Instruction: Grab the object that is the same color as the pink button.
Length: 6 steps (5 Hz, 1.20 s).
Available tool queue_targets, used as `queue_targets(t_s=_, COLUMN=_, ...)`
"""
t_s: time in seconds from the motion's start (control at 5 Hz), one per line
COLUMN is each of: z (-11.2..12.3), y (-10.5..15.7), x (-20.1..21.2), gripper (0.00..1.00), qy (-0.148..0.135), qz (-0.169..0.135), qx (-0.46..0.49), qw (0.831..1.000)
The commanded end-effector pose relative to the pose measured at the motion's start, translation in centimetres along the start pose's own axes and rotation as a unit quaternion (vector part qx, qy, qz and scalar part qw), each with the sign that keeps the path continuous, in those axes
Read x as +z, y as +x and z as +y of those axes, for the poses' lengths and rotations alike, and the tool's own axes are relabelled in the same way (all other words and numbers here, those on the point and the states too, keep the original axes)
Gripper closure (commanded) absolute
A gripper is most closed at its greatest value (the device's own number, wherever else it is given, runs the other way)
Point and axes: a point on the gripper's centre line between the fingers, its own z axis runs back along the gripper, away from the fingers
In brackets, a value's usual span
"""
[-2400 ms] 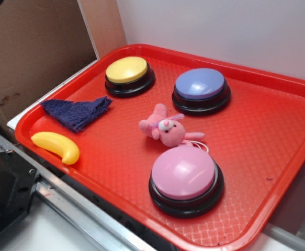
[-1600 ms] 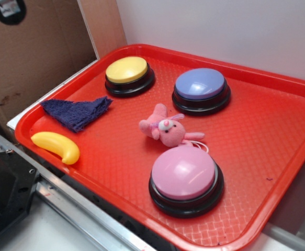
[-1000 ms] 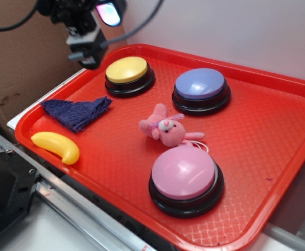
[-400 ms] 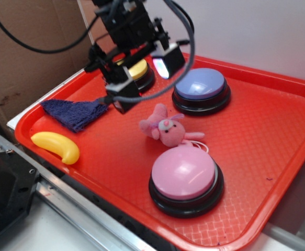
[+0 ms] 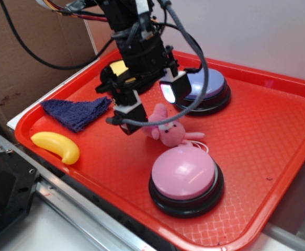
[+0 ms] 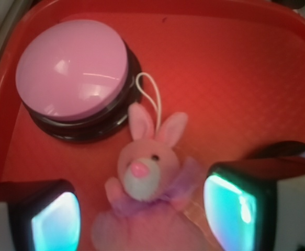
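we see the pincer (image 5: 148,107) has come down from beside the yellow button (image 5: 119,68), now spread wide astride the pink bunny (image 6: 147,172), not clasping it.

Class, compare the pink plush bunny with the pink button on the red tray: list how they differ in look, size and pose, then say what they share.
The pink plush bunny is soft and fuzzy, with ears and a string loop; the pink button is a smooth, glossy dome on a black base. The bunny is smaller than the button. The bunny lies flat, between the open gripper fingers; the button stands upright beside it, outside them. Both are pink and rest on the red tray.
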Motion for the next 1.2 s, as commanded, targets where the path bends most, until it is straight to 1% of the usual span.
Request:
queue_targets(t_s=0.0, z=-1.2, y=1.0, x=-1.6, gripper=0.0, qy=-0.007, qz=0.03, qx=0.01, qw=0.999)
queue_targets(t_s=0.2, z=-1.1, y=0.5, x=-1.3, gripper=0.0, qy=-0.003, qz=0.021, qx=0.019, qw=1.0)
queue_targets(t_s=0.4, z=-0.9, y=-0.2, x=-0.7, gripper=0.0, qy=-0.002, qz=-0.003, qx=0.022, qw=1.0)
queue_targets(t_s=0.6, z=-0.7, y=-0.7, x=-0.7, gripper=0.1, qy=-0.003, qz=-0.017, qx=0.032, qw=0.999)
queue_targets(t_s=0.8, z=-0.5, y=-1.0, x=-0.9, gripper=1.0, qy=-0.002, qz=-0.02, qx=0.04, qw=0.999)
queue_targets(t_s=1.0, z=-0.5, y=-1.0, x=-0.9, gripper=1.0, qy=0.0, qz=-0.016, qx=0.042, qw=0.999)
